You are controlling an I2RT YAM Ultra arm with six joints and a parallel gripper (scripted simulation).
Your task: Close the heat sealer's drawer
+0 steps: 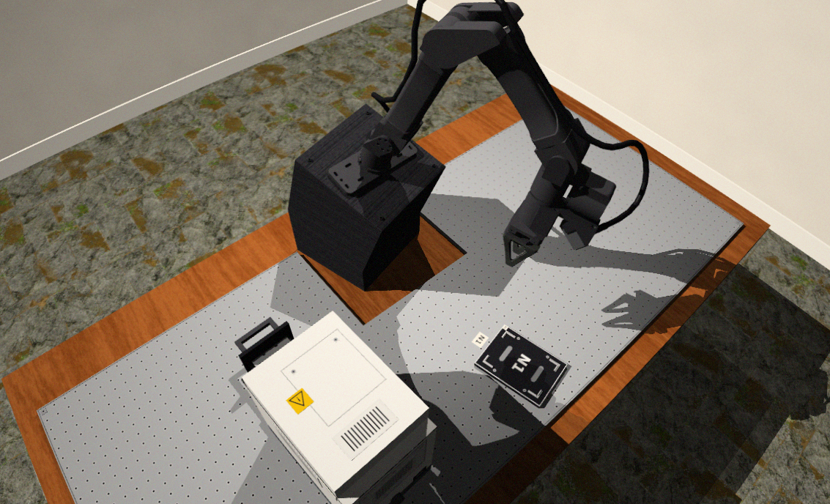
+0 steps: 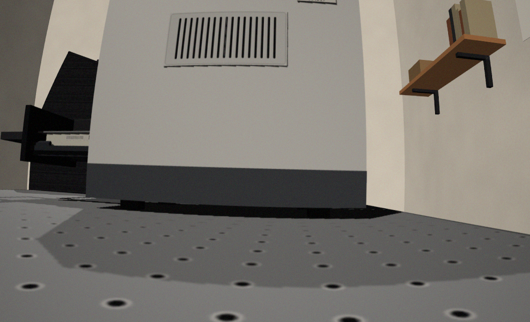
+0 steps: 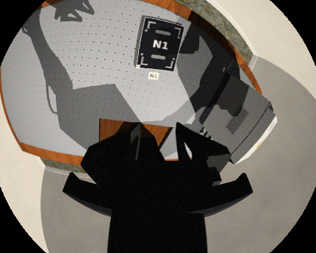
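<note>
The end effector (image 1: 516, 255) (image 3: 158, 126), fingers partly apart with nothing between them, hangs well apart from the heat sealer (image 1: 336, 400) (image 2: 227, 112) (image 3: 234, 118), whose drawer (image 1: 266, 344) (image 2: 25, 133) juts out above the surface (image 1: 154, 375) (image 2: 202, 291) (image 3: 96, 48).

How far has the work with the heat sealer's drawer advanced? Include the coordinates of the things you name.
Finished: nothing that I can see; the black drawer (image 1: 266, 345) (image 2: 25, 133) still sticks out of the white box-shaped heat sealer (image 1: 336, 394) (image 2: 227, 115) (image 3: 234, 118).
In hand: nothing; the black tool (image 1: 518, 250) (image 3: 158, 126) is open, away from the drawer.
Left: the full push and the sealing. The light is not visible.
</note>
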